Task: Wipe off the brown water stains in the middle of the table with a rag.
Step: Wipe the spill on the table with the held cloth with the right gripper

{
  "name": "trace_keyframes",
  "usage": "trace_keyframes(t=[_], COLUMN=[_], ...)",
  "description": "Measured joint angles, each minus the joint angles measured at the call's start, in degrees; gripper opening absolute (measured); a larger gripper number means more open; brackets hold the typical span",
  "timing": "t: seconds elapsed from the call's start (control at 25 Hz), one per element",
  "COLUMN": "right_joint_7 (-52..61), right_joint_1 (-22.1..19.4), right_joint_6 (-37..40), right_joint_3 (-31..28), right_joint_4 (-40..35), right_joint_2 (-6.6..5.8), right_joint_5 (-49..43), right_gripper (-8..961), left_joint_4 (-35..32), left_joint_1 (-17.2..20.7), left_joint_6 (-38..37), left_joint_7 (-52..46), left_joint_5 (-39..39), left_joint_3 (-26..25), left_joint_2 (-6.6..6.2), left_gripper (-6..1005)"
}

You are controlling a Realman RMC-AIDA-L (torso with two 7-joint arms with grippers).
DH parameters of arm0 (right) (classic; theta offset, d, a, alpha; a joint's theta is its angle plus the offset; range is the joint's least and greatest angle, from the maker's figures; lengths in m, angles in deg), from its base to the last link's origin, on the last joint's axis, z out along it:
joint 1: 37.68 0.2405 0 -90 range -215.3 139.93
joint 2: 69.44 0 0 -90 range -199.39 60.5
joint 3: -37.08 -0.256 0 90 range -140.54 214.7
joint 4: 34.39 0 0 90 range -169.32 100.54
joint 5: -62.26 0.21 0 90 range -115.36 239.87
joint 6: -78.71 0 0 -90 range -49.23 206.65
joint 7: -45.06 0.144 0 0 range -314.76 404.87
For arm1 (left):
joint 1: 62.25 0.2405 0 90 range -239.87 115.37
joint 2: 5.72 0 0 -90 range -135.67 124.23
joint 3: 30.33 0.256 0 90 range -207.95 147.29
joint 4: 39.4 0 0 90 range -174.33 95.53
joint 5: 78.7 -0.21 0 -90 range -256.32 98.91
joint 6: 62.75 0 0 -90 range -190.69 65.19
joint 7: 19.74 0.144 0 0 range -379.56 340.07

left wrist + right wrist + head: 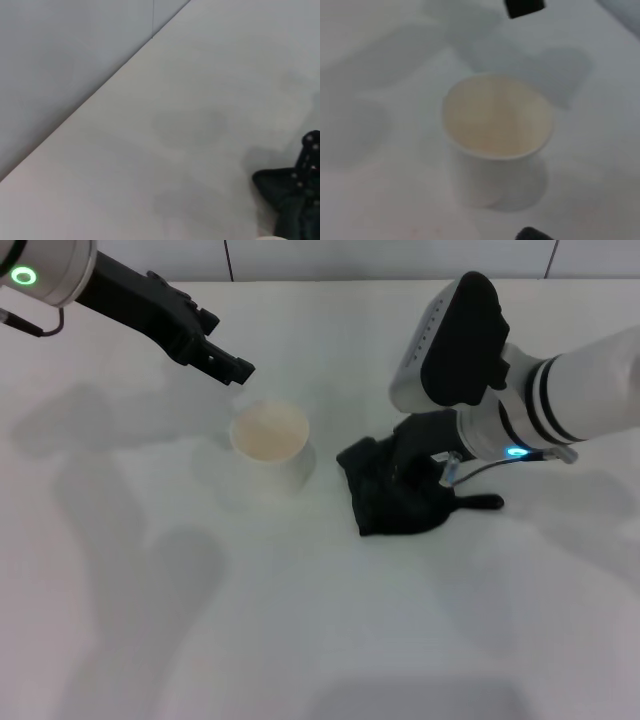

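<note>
So the rag (400, 495) is a black lumpy heap sitting a bit right of the middle of the table (300, 640), and the right gripper (425, 455) is down on top of it, at the heap's 12 o'clock side. It's black on black there, so the fingers are hard to make out, but they are clamped on the cloth.

The left gripper (232, 368) hangs above the table at about 11 o'clock from the white cup (270, 440), clear of it, and I can't make out its fingers either.

The head view has the cup upright just beside the rag, at the rag's 9 o'clock. The right wrist view looks straight down into the cup (497, 130) and shows the pale tan inside, plus the tip of the left gripper (524, 7) farther off. The left wrist view shows mostly bare tabletop, with the rag (285, 200) at its edge.

I can't spot any brown stain in any view; the cup is the only thing near the rag.
</note>
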Motion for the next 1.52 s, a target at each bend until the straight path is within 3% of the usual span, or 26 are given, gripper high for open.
trace_keyframes(t=[0.36,0.64,0.8,0.96,1.16,1.28,1.52], right_joint_7=[0.53,0.59,0.61,0.62,0.40,0.41,0.35], right_joint_1=[0.65,0.36,0.38,-0.04,-0.78,-1.28,-1.97], right_joint_6=[-9.69,-17.77,-18.42,-14.21,-0.39,3.93,16.24], right_joint_3=[2.30,1.05,-0.95,-0.93,1.00,0.80,-4.20], right_joint_4=[4.13,6.68,8.90,7.33,-0.21,-2.93,-6.62], right_joint_2=[0.15,0.08,0.03,-0.06,-0.08,-0.21,-0.45], right_joint_5=[0.40,0.52,0.67,1.53,1.31,1.02,0.50], right_gripper=[170,175,178,181,184,186,190], left_joint_4=[0.00,0.00,0.01,0.00,0.01,0.33,1.30], left_joint_1=[-0.23,-0.34,-0.34,-0.34,-0.43,-0.41,-0.16], left_joint_6=[-0.03,-0.04,-0.04,0.00,0.06,0.14,0.14], left_joint_7=[-0.11,-0.19,-0.24,-0.25,-0.26,-0.26,-0.22], left_joint_5=[-0.15,-0.62,-0.62,-0.63,-0.63,-0.63,-0.63], left_joint_3=[0.00,0.00,0.00,0.00,0.00,0.00,0.00], left_joint_2=[0.07,0.32,0.33,0.33,0.27,0.25,0.24], left_gripper=[882,882,882,882,882,882,882])
